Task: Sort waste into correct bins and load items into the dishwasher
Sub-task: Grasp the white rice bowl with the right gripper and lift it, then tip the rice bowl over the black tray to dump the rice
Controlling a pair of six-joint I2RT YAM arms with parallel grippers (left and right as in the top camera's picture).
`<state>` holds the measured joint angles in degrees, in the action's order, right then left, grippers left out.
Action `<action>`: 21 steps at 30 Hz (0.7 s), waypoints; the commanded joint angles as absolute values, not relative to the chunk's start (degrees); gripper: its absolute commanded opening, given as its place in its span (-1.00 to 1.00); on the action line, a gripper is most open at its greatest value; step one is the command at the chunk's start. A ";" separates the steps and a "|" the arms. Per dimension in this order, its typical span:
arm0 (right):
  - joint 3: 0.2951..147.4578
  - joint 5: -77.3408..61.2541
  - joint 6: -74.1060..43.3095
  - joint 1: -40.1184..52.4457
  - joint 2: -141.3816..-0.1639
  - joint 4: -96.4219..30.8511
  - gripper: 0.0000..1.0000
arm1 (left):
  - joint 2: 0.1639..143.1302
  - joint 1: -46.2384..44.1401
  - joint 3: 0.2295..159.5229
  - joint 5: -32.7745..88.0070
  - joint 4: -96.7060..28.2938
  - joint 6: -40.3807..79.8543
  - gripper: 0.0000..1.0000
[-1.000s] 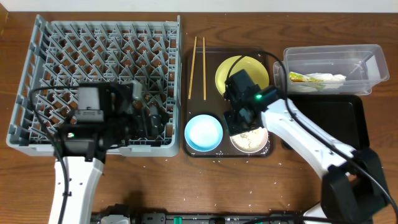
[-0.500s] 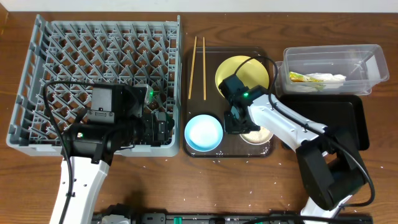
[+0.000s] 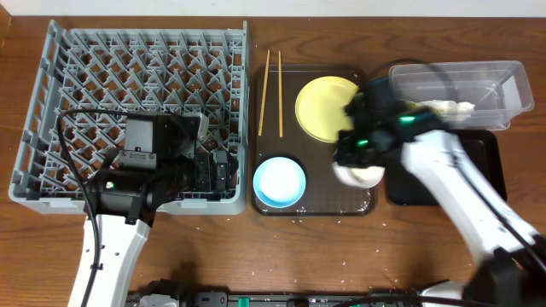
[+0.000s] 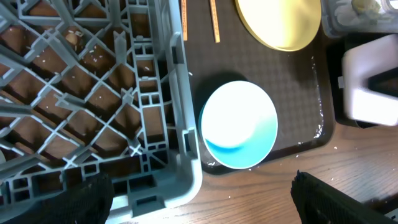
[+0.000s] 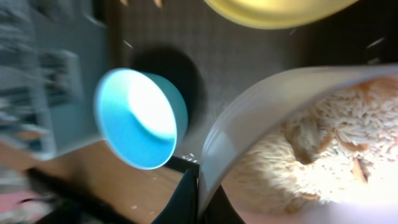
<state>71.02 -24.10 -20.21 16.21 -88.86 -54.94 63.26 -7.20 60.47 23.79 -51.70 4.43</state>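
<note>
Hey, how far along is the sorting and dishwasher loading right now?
Done: wrapper and napkin lie in the clear tub. In hand: the right hand grips the white bowl of rice scraps. Left: yellow plate, blue bowl and chopsticks sit on the brown tray, not in the rack.

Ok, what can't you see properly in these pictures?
Overhead: the white bowl is mostly covered by the blurred right arm.
Overhead: the left arm hides part of the dish rack.
Right wrist: the white bowl runs off the picture's edge; the blue bowl is blurred.
Left wrist: the left fingers are dark and cut off by the bottom edge.
</note>
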 commanded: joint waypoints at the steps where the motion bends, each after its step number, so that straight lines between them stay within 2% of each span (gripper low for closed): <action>1: 71.16 -40.88 -9.23 6.92 -86.87 -55.72 -0.97 | 63.24 -7.38 61.84 23.24 -51.33 3.62 0.86; 2: 69.91 -46.78 -6.20 1.89 -87.05 -55.44 -0.98 | 63.24 -7.38 61.84 23.27 -51.33 3.62 0.86; 5: 66.19 -51.09 -3.27 -4.51 -87.20 -52.97 -0.98 | 63.24 -7.38 61.84 23.24 -51.33 3.62 0.86; 9: 54.89 -68.25 -1.63 -17.65 -87.22 -39.94 -0.97 | 63.24 -7.38 61.84 23.27 -51.37 3.64 0.86; 12: 48.47 -74.24 -1.58 -24.10 -87.22 -31.94 -0.97 | 63.24 -7.38 61.84 23.27 -51.35 3.64 0.86; 15: 44.01 -74.48 -1.61 -26.85 -87.22 -25.93 -0.98 | 63.24 -7.38 61.84 23.29 -51.40 3.66 0.86; 21: 41.17 -85.65 -0.95 -28.32 -87.22 -16.01 -0.98 | 63.24 -7.38 61.84 23.27 -51.55 3.64 0.86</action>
<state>41.50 -75.11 -2.50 -27.33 -87.59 -17.89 63.26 -7.20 60.47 23.62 -51.20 4.40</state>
